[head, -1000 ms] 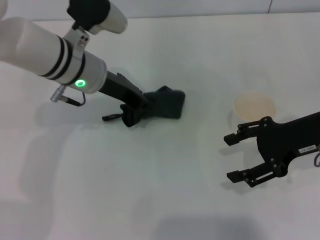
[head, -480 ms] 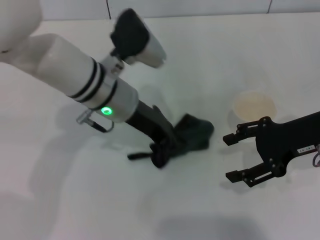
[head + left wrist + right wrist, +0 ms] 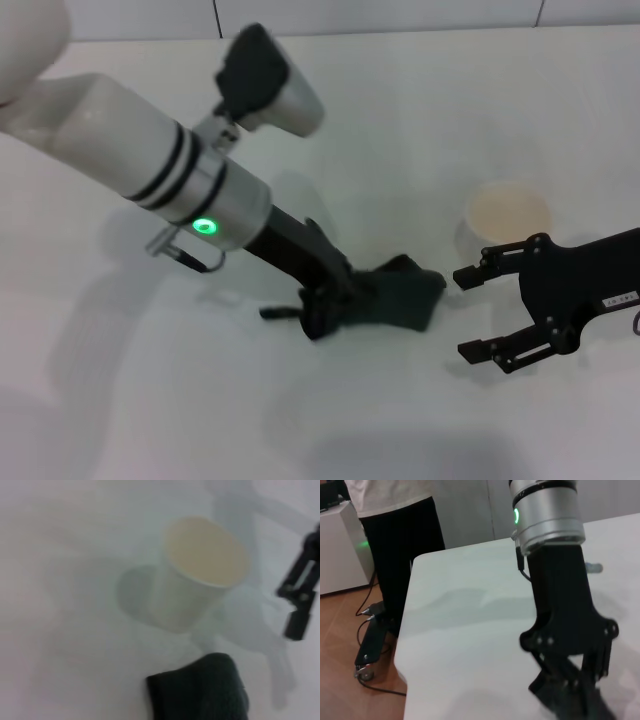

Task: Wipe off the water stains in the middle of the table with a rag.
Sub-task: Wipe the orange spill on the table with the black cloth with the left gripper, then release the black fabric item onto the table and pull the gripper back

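We see the left gripper [image 3: 335, 300] clamped on the rag [image 3: 400, 300], held above the table [image 3: 400, 120], right gripper [image 3: 478, 315] spread wide beside the cup [image 3: 508, 213]

Light is even, bright, diffuse from overhead; no hard glare on the white surface [image 3: 400, 100]. Soft grey shadows spread under and beside the left claw [image 3: 325, 305] and below the right claw [image 3: 480, 315]. Head view is fairly sharp. Left wrist view is blurred throughout, cup [image 3: 200, 572] and rag [image 3: 200, 690] soft-edged. Right wrist view is soft too, esp. the near arm housing.
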Action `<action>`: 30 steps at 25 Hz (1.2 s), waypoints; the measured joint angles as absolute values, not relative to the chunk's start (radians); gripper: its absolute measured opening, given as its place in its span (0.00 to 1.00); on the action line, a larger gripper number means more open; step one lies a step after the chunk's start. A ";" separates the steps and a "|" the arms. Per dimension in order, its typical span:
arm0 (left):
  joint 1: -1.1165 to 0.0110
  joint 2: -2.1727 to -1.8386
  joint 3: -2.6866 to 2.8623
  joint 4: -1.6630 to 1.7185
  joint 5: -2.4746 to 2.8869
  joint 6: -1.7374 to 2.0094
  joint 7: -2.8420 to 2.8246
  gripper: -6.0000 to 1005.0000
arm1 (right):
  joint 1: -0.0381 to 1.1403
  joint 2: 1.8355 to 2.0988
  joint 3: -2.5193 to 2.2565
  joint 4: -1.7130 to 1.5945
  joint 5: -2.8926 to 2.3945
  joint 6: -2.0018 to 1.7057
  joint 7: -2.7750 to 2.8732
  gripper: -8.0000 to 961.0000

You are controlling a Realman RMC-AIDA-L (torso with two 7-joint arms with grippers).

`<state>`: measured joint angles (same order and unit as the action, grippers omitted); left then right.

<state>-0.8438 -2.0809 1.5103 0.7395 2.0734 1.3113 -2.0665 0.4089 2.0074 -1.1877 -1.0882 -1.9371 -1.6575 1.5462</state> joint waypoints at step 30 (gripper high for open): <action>-0.386 -2.077 1.149 1.140 2.215 1.373 -1.979 0.17 | 0.414 2.008 -1.169 -1.084 -1.939 -1.612 1.557 0.84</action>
<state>-0.3861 -2.0766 1.1489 1.1397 2.2150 1.3727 -1.9785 0.4140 2.0078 -1.1689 -1.0836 -1.9393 -1.6120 1.5567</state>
